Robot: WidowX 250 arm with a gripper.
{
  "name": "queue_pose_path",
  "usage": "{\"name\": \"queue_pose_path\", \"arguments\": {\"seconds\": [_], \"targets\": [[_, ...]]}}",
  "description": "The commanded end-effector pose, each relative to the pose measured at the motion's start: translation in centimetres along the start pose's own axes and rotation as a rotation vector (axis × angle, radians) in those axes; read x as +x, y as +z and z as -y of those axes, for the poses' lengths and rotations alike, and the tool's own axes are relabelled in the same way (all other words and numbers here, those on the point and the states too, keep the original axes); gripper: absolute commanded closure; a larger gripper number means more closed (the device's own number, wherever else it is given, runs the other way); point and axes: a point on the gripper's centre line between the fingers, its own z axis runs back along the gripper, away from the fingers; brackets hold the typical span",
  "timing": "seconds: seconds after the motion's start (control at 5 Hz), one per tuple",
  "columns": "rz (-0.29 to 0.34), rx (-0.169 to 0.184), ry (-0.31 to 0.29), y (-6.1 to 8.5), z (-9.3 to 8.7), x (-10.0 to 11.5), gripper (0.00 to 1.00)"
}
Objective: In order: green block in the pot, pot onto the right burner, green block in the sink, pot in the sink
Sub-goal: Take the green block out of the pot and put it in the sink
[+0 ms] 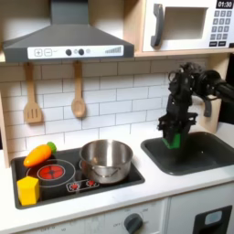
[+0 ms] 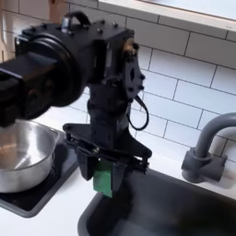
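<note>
Toy kitchen surface (image 1: pixel 155 187) | pot (image 1: pixel 105 160) on right burner, lower centre | jaws (image 2: pixel 103 171) pinching green block (image 2: pixel 103 180) above sink (image 1: pixel 196 155), right.

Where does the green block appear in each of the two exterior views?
First exterior view: the green block is right of centre, held in the gripper above the sink.
Second exterior view: the green block is low, near centre, in the gripper over the sink.
Shared landmark: the pot, left of the block in both exterior views.

Right burner (image 1: pixel 111 179) mostly under the pot (image 1: pixel 105 160); green block (image 2: pixel 103 180) half behind tool (image 2: pixel 100 169).
</note>
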Motion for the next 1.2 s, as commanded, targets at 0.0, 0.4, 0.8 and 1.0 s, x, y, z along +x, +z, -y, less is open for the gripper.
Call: {"name": "queue_pose_path", "arguments": {"seconds": [0.0, 0.4, 0.8, 1.0], "targets": [[0.008, -0.007, -0.018, -1.3, 0.5, 0.2, 1.0], [0.056, -0.03, -0.039, -2.9, 2.0, 1.1, 1.0], [0.04, -0.057, -0.063, -4.7, 2.7, 1.8, 1.0], [0.022, -0.057, -0.088, -5.1, 2.5, 1.6, 1.0]]}}
